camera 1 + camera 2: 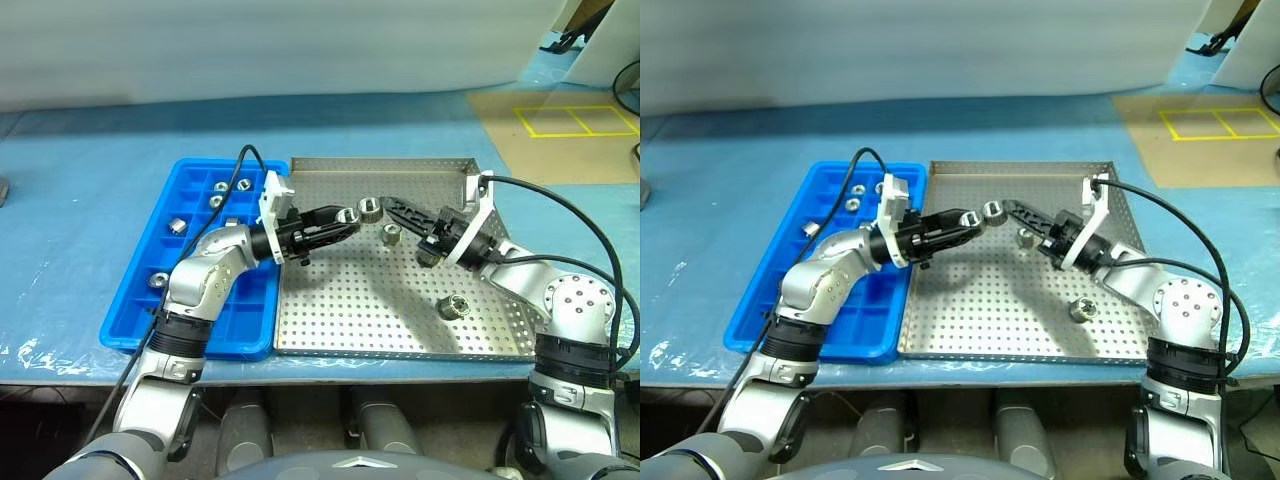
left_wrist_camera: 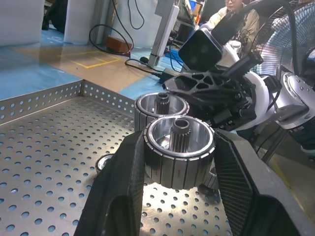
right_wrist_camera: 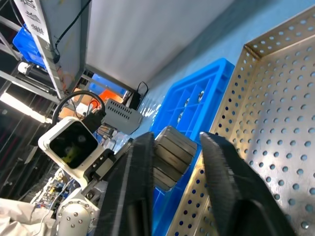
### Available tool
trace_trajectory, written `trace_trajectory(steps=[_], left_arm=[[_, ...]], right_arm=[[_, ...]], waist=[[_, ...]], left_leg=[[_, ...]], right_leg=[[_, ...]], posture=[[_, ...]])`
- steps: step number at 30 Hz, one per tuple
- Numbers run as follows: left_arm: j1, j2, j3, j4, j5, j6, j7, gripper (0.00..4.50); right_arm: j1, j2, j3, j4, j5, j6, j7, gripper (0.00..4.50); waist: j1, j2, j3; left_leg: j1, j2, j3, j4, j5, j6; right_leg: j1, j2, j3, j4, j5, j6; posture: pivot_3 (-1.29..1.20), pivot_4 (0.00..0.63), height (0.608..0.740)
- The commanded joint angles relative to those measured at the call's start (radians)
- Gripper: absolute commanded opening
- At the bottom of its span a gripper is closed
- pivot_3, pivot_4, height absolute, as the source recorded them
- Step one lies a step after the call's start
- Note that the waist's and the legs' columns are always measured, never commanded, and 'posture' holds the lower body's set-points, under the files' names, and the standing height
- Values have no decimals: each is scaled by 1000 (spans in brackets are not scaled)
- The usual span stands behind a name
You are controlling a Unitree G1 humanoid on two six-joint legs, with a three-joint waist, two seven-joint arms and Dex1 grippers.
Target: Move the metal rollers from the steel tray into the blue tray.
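1. One roller [image 1: 347,215] sits pinched in the left pincer [image 1: 341,221], held above the steel tray [image 1: 330,320] near its middle.
2. A second roller [image 1: 370,208] sits right beside it at the tip of the right pincer [image 1: 392,207]; whether those fingers are actually clamped on it, I cannot tell.
3. The two pincers nearly meet, so I'd worry about a bump knocking either roller loose onto the perforated floor, where it could roll.
4. Three more rollers lie on the steel tray: one [image 1: 391,234] below the right pincer's tip, one under the gripper's body, one [image 1: 453,307] nearer the front rim.
5. The blue tray [image 1: 135,300] lies touching the steel tray's left side on the desk [image 1: 60,200], several rollers already in its compartments.
6. The left arm's cable [image 1: 243,160] arches over the blue tray and could snag.
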Motion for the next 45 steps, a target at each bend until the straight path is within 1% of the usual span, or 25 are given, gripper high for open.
trace_trajectory(steps=[1,2,3,5,6,8,10,11,14,15,18,19,23,33,36,44,45], left_arm=[[-34,-28,1,-44,-36,-20,-13,1690],[-34,-28,1,-42,-33,-21,-13,1690],[-35,-29,2,-40,-31,-21,-14,1690],[-35,-29,2,-37,-28,-23,-15,1690],[-36,-28,2,-35,-28,-24,-16,1690],[-36,-23,3,-30,-20,-30,-13,1690],[-36,-21,5,-27,-16,-33,-13,1690],[-36,-21,6,-26,-15,-34,-13,1690],[-34,-19,11,-27,-11,-38,-13,1690],[-32,-14,16,-26,-7,-44,-11,1690],[-28,3,32,-14,5,-64,-4,1690],[-28,7,35,-12,6,-67,-3,1690],[-22,28,50,-2,9,-86,-1,1690],[-8,56,67,2,-2,-112,9,1690],[-2,67,79,1,-7,-118,13,1690],[12,97,112,13,-13,-133,15,1690],[13,100,113,13,-14,-134,15,1690]], right_arm=[[-200,182,192,336,-299,-214,92,58],[-218,192,197,380,-336,-236,132,23],[-230,197,195,413,-365,-250,173,23],[-247,206,190,457,-408,-270,228,23],[-253,210,185,471,-426,-277,246,23],[-254,265,166,352,-396,-231,157,23],[-253,295,150,285,-383,-203,104,23],[-251,299,141,273,-385,-200,100,23],[-249,314,115,243,-387,-192,77,604],[-250,317,106,231,-382,-186,69,901],[-246,327,86,193,-367,-165,47,1743],[-244,329,82,185,-365,-161,41,1798],[-233,359,54,130,-337,-141,-8,1798],[-240,439,9,63,-352,-165,-150,1800],[-236,449,13,43,-386,-188,-201,1909],[-235,494,4,-4,-448,-274,-296,1909],[-233,488,20,-15,-486,-299,-309,1909]], waist=[[-20,-1,0],[-18,1,1],[-12,2,1],[12,2,1],[18,3,1],[23,3,1],[22,2,1],[21,2,1],[21,2,1],[21,2,1],[20,2,1],[19,2,1],[19,2,1],[14,2,1],[14,2,1],[12,2,1],[12,2,1]], left_leg=[[-2,1,1,2,1,-1],[-3,1,1,2,2,-4],[-7,1,1,1,4,-7],[-10,2,1,-3,6,-10],[-11,3,0,-2,7,-8],[-14,2,1,-1,5,0],[-15,1,1,0,4,3],[-15,1,1,0,3,3],[-13,2,2,-1,4,2],[-13,2,2,-1,4,2],[-12,2,2,0,5,0],[-12,2,2,0,6,0],[-9,2,2,-1,7,-3],[-9,2,2,-2,7,-3],[-9,2,2,-2,7,-3],[-8,2,2,-2,8,-5],[-9,2,2,-2,8,-5]], right_leg=[[-3,-1,-1,2,0,0],[-8,-1,-1,4,1,2],[-13,-1,-1,4,1,3],[-13,0,-3,4,4,-3],[-13,0,-4,3,4,-3],[-13,-1,-4,2,5,-2],[-14,-2,-4,2,6,-1],[-14,-2,-4,2,7,1],[-13,-2,-6,3,6,1],[-13,-2,-6,3,5,-2],[-13,-2,-5,3,5,-2],[-13,-2,-5,3,5,-2],[-13,-2,-4,5,5,-2],[-13,-1,-3,4,5,-2],[-13,-1,-3,4,6,-2],[-13,-1,-3,5,6,-1],[-13,-1,-3,4,6,-1]], posture=[[-282,150,740],[-282,150,740],[-282,150,740],[-282,150,740],[-281,150,740],[-280,150,740],[-279,150,740],[-279,150,740],[-278,150,740],[-278,150,740],[-277,150,740],[-277,150,740],[-272,150,740],[-265,150,740],[-264,150,740],[-260,150,740],[-259,150,740]])
